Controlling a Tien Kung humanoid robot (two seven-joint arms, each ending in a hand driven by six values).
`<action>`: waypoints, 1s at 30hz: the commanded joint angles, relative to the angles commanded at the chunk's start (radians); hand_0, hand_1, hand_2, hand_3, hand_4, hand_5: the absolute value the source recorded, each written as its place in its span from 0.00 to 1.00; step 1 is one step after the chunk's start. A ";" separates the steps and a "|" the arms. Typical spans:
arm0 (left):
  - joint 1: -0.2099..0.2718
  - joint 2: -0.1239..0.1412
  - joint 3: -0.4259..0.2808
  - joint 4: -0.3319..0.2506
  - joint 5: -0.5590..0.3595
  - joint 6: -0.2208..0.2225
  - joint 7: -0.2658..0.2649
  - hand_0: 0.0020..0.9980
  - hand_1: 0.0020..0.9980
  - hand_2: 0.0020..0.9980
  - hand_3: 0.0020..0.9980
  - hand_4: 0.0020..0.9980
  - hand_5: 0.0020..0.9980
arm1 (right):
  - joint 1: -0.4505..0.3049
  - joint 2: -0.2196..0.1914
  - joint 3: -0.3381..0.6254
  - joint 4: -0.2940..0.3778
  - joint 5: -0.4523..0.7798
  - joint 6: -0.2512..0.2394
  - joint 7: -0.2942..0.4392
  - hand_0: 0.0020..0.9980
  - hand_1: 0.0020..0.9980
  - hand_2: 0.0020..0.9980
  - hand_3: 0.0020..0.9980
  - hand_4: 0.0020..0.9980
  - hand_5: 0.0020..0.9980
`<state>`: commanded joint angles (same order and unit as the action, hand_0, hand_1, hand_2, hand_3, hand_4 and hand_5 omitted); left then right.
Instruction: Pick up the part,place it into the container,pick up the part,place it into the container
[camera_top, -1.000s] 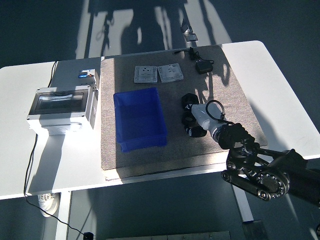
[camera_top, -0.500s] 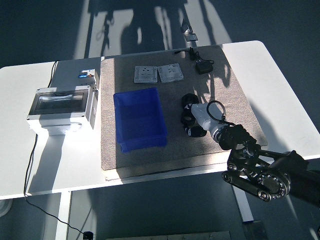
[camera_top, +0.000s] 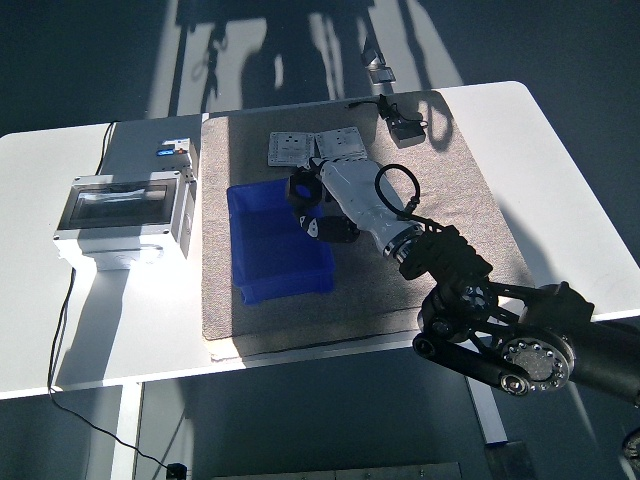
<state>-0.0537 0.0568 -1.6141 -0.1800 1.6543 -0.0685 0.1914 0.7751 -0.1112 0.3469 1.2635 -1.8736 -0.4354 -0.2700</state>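
One arm is in view, the right one, reaching from the lower right corner across the grey mat (camera_top: 440, 180) to the right rim of the blue bin (camera_top: 270, 240). Its hand (camera_top: 325, 200) hangs over that rim with the dark fingers (camera_top: 300, 187) curled, and they grip a black ring-shaped part. No part can be picked out for certain inside the bin, whose floor is deep blue and partly covered by the hand. Behind the hand lie two grey plates (camera_top: 318, 147) side by side on the mat; the right one is partly hidden by the wrist. At the mat's far edge sits a small black adapter (camera_top: 404, 128) with a cord, too small to read closely. Left of the mat, a grey electrical box (camera_top: 125, 210) with a clear lid stands on the white table (camera_top: 40, 300).
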 joint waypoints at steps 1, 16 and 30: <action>-0.001 0.000 0.000 0.000 0.000 0.000 0.000 0.71 0.73 0.75 0.67 1.00 1.00 | 0.006 0.006 -0.014 -0.006 -0.003 0.007 -0.001 0.42 0.43 0.51 0.59 0.26 0.02; -0.007 0.005 0.015 0.000 -0.011 0.008 -0.015 0.71 0.73 0.75 0.67 1.00 1.00 | 0.037 0.031 -0.074 -0.040 -0.084 0.139 -0.059 0.85 0.84 0.82 0.80 0.58 0.22; -0.006 0.008 0.009 0.000 0.004 0.004 -0.014 0.71 0.72 0.75 0.67 1.00 1.00 | 0.040 0.031 -0.079 -0.046 -0.059 0.187 -0.058 1.00 0.97 0.94 0.92 0.71 0.33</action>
<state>-0.0593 0.0644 -1.6054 -0.1800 1.6586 -0.0649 0.1778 0.8154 -0.0797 0.2684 1.2178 -1.9322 -0.2480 -0.3279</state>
